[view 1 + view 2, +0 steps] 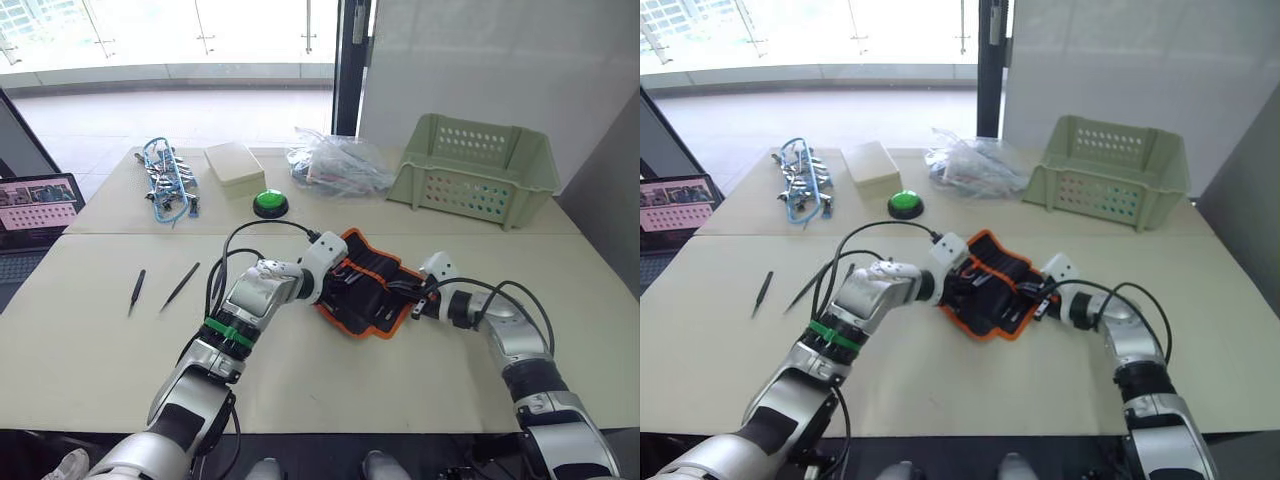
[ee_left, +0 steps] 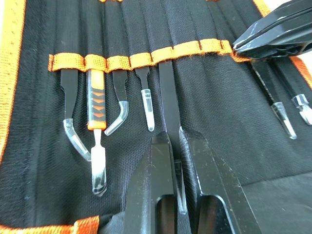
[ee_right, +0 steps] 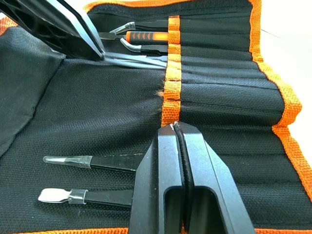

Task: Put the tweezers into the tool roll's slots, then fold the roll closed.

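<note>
Sliding: left gripper (image 2: 174, 146) closed on a tweezer (image 2: 168, 92), feeding it under the orange band.
Loose tweezers (image 1: 180, 286): several on the table's left, well apart from the roll; left arm nearer.
Tool roll (image 1: 372, 285): open, table centre, between both grippers.
Axis: tweezer lies along its slot, in line with the fingers.
Right gripper (image 3: 176, 127): closed, pinning the band.

Two beige tables (image 1: 420, 370) pushed together, seam running across. Bright daylight through floor-level windows (image 1: 180, 30) with a rail beyond the far edge, pale floor (image 1: 120, 125) below. Dark door post (image 1: 350, 65) mid-back, plain white wall (image 1: 480, 60) behind the far right corner.
</note>
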`<state>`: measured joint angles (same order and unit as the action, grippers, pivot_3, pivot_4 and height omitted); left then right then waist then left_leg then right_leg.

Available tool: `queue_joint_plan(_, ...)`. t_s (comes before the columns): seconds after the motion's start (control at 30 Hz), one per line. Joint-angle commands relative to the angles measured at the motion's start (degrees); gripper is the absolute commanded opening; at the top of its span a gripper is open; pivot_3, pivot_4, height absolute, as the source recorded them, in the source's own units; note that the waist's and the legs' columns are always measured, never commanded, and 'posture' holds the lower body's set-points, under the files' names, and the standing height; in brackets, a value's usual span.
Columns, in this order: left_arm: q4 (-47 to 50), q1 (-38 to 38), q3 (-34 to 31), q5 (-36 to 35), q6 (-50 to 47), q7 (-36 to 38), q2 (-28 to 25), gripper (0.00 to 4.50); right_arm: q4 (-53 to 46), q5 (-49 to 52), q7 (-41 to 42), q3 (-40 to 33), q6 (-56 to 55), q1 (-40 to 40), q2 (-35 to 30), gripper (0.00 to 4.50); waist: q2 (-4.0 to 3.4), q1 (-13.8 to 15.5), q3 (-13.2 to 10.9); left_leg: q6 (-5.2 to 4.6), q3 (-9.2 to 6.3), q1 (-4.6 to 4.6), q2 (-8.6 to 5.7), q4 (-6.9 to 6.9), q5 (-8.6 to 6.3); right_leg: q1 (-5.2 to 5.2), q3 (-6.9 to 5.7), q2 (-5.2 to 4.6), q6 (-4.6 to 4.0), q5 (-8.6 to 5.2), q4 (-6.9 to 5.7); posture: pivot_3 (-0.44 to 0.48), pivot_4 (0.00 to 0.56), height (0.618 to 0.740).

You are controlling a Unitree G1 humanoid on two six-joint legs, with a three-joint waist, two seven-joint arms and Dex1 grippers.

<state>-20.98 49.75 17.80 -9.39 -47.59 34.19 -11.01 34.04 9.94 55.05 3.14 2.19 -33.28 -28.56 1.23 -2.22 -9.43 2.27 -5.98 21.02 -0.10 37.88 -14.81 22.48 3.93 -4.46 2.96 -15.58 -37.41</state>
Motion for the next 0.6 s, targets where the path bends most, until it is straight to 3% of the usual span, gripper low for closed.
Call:
queue_joint_plan(0.03, -2.44, 2.23, 0.47, 2.15, 3.83, -0.24, 1.2, 0.0, 3.72, -3.25, -0.24, 1.6, 0.87, 1.84, -0.88, 0.02, 0.0, 0.01, 0.0, 0.0, -0.01, -0.04, 0.0, 0.0, 0.0, -0.08, 0.0, 0.0, 0.0, 0.0, 0.05, 0.0, 0.15, 0.74)
queue_joint_plan(0.6, -28.64, 10.6, -3.23, 6.79, 21.34, -1.46, 10.06, 0.0, 1.73, -2.73, -0.76, 1.96, 2.05, 2.81, -0.08, 0.02, 0.06, 0.18, 0.08, 0.0, -0.08, -0.14, -0.03, 0.0, 0.0, -0.31, -0.03, 0.01, 0.07, 0.02, 0.26, 0.0, 0.15, 0.74)
